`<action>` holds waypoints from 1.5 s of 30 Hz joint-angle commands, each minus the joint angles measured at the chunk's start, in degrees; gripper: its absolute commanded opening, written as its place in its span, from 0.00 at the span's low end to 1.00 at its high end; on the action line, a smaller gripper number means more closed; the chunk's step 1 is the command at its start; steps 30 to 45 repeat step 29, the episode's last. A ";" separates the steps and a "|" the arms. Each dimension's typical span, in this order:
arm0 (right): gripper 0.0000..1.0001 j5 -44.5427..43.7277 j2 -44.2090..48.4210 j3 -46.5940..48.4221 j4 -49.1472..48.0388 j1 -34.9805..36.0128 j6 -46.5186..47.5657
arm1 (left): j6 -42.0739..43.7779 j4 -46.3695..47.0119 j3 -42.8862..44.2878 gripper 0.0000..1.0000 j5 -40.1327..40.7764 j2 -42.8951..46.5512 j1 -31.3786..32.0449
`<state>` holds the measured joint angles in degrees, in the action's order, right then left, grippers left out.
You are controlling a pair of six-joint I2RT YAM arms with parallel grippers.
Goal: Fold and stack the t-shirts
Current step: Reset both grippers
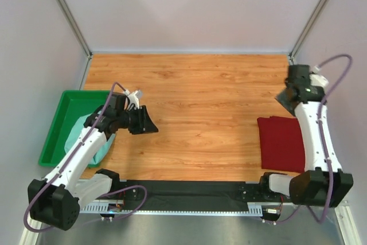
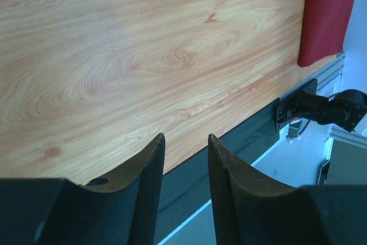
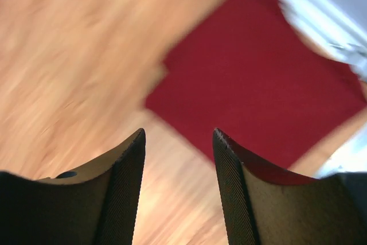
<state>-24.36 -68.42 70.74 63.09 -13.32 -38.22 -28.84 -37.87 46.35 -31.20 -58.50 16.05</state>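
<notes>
The maroon t-shirt point(image 1: 281, 142) lies folded in a flat rectangle at the right near edge of the wooden table. It shows in the left wrist view point(image 2: 330, 15) and, blurred, in the right wrist view point(image 3: 258, 84). The mint t-shirt point(image 1: 102, 146) lies crumpled in the green tray, partly under my left arm. My left gripper point(image 1: 148, 123) is open and empty, held over bare wood just right of the tray point(image 2: 186, 137). My right gripper point(image 1: 285, 98) is open and empty, raised above the table just beyond the maroon shirt's far edge point(image 3: 179, 131).
The bright green plastic tray point(image 1: 54, 136) stands at the left edge of the table. Pale walls with metal corner posts close in the table on three sides. A black rail point(image 1: 189, 190) runs along the near edge between the arm bases.
</notes>
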 commanded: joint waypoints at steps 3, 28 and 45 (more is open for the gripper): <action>0.55 4.31 -7.50 7.48 -7.32 28.02 -7.66 | -2.09 2.79 -2.65 0.44 -1.23 3.74 0.03; 1.00 53.08 33.07 -56.48 -62.53 46.02 -24.96 | -62.62 45.34 -51.97 0.73 -9.06 65.19 0.12; 1.00 54.75 37.18 -59.02 -74.05 46.02 -29.68 | -64.74 48.73 -52.23 0.77 -8.97 65.70 0.20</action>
